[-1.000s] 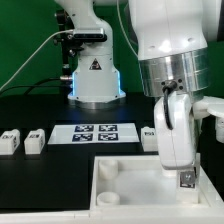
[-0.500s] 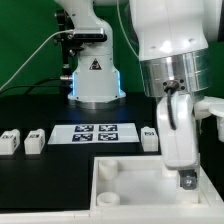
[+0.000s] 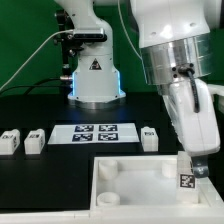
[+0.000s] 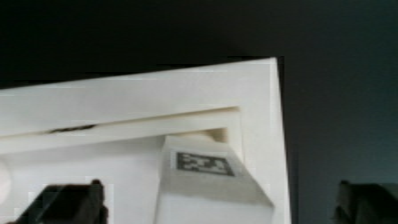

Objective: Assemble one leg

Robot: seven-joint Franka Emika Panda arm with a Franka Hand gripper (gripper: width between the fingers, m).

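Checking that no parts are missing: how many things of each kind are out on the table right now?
Legs: 4
Tray: 1
Marker board: 1
Total: 6

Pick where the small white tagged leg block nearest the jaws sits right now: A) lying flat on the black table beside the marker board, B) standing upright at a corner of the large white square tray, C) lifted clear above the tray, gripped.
B: the small white tagged leg block stands upright at the corner of the large white square tray on the exterior view's right, the gripper open just above it.
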